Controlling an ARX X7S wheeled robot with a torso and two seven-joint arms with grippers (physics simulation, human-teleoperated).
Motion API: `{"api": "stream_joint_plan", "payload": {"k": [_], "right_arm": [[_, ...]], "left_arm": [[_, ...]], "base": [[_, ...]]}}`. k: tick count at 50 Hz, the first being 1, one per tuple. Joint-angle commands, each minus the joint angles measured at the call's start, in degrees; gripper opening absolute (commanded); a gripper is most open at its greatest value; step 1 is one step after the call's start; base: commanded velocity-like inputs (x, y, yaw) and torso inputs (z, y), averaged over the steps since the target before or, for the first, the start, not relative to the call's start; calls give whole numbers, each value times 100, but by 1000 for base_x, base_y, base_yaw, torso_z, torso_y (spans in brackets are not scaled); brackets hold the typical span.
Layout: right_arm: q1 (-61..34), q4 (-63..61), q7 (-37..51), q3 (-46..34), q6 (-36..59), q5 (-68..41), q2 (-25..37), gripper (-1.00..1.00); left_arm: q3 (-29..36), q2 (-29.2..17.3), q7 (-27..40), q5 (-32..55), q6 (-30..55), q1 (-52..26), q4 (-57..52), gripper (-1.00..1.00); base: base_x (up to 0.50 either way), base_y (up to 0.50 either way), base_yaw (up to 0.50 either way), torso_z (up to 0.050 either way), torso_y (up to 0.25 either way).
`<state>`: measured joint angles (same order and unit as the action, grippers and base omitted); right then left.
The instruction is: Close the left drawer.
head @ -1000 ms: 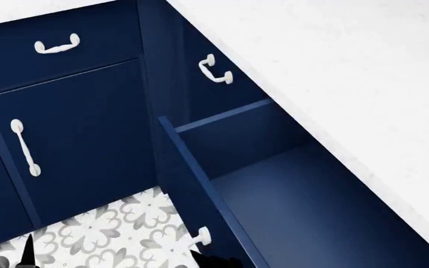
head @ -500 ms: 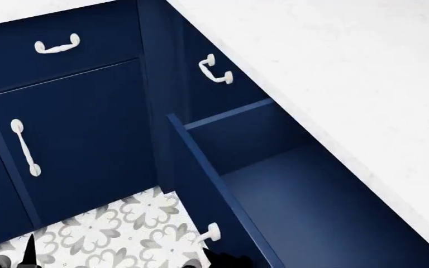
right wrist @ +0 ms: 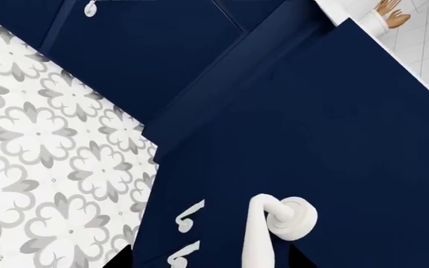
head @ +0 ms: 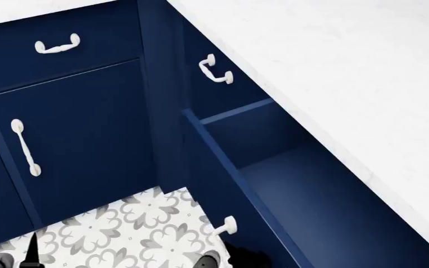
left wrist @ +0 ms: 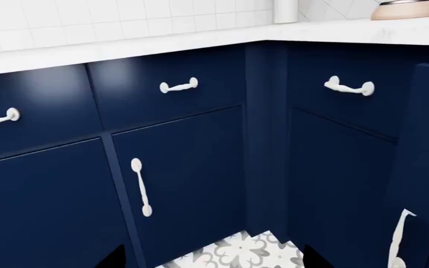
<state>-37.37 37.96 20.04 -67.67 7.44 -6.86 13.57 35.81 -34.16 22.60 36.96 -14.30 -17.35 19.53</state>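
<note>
The left drawer (head: pixel 334 206) stands pulled out under the white countertop, its plain navy inside showing. Its front panel (right wrist: pixel 334 123) carries a white curved handle (right wrist: pixel 263 229), which also shows low in the head view as the handle (head: pixel 225 226). My right gripper (right wrist: pixel 210 259) is open against the panel, with the handle between its widely spread fingertips (right wrist: pixel 121 259). In the head view only a dark part of the right gripper (head: pixel 241 258) shows, just below the handle. My left gripper (left wrist: pixel 214 261) is open and holds nothing, high over the floor and left of the drawer.
A navy cabinet door with a long straight white handle (head: pixel 25 148) faces me, with a closed drawer (head: pixel 58 44) above it. Another closed drawer's handle (head: pixel 216 70) sits behind the open one. The white countertop (head: pixel 348 67) overhangs the drawer. Patterned tile floor (head: pixel 125 229) lies below.
The drawer's front panel and handle have slid to the right, further in under the countertop. The right gripper's dark shape moved with them. The left gripper stayed put.
</note>
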Motion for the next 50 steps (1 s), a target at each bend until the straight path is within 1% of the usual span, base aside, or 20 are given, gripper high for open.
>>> {"api": "stream_joint_plan", "payload": {"k": [1, 13, 33, 46, 50], "right_arm": [[-51, 896, 93, 200, -258, -166, -88, 100], [-145, 1468, 164, 323, -503, -214, -189, 100], [-320, 2010, 264, 503, -651, -303, -247, 100], [-504, 3504, 184, 653, -1414, -375, -627, 100], [-519, 3658, 186, 677, -1475, -362, -656, 100]], "left_arm": [[19, 29, -15, -21, 27, -27, 19, 100], [22, 29, 9, -34, 71, -44, -2, 100], [21, -4, 28, -39, 148, -74, -82, 100], [57, 43, 13, -89, 207, -153, -27, 100], [58, 46, 20, -95, 204, -142, -31, 100]], "base": [[0, 0, 0, 0, 0], [0, 0, 0, 0, 0], [0, 0, 0, 0, 0], [0, 0, 0, 0, 0], [0, 0, 0, 0, 0]]}}
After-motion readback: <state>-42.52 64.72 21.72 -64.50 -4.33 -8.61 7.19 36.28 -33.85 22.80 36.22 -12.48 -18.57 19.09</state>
